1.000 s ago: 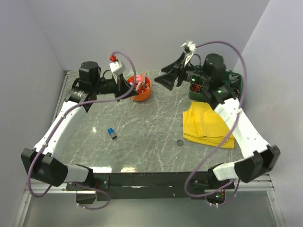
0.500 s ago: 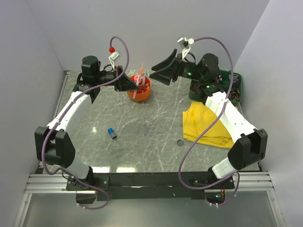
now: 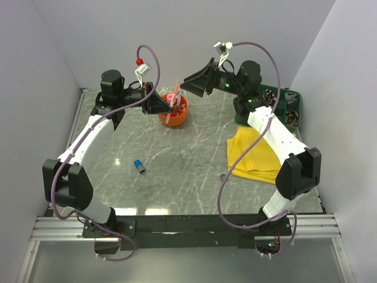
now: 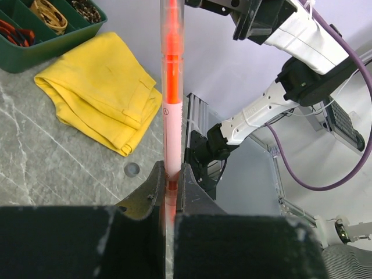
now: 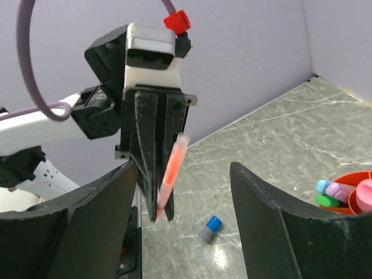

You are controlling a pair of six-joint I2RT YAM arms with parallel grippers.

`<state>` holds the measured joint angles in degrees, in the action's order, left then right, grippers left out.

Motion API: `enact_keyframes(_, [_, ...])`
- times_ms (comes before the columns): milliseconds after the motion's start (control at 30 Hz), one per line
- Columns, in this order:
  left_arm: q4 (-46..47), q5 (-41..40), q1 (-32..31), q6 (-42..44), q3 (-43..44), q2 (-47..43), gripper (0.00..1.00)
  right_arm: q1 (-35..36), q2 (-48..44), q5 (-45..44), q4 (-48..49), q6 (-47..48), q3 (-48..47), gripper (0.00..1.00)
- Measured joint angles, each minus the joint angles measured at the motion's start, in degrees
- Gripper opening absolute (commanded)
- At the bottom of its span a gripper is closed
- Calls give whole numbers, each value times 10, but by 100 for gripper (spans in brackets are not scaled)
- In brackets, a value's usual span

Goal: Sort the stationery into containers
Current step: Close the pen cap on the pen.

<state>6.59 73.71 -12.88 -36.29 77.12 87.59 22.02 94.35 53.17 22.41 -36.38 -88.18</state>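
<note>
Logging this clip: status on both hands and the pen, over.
Left hand shut on orange pen, held in the air. Right hand open, facing the pen, not touching. Nothing between them.

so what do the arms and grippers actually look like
The left arm and right arm have white shell links between black joints. The left gripper and right gripper are black, with two broad wedge-shaped fingers each. A purple cable loops along each arm; the left wrist has a white block with a red connector.
</note>
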Motion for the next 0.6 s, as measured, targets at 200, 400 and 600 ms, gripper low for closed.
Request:
enact_keyframes(200, [1,0,-7,-6,0,0,1,10,19,-2,-15,0,-38,66])
enact_keyframes(400, [9,0,-7,-10,0,0,1,18,26,-2,-24,3,-58,59])
enact_keyframes(600, [16,0,-7,-11,0,0,1,25,26,-2,-33,5,-60,53])
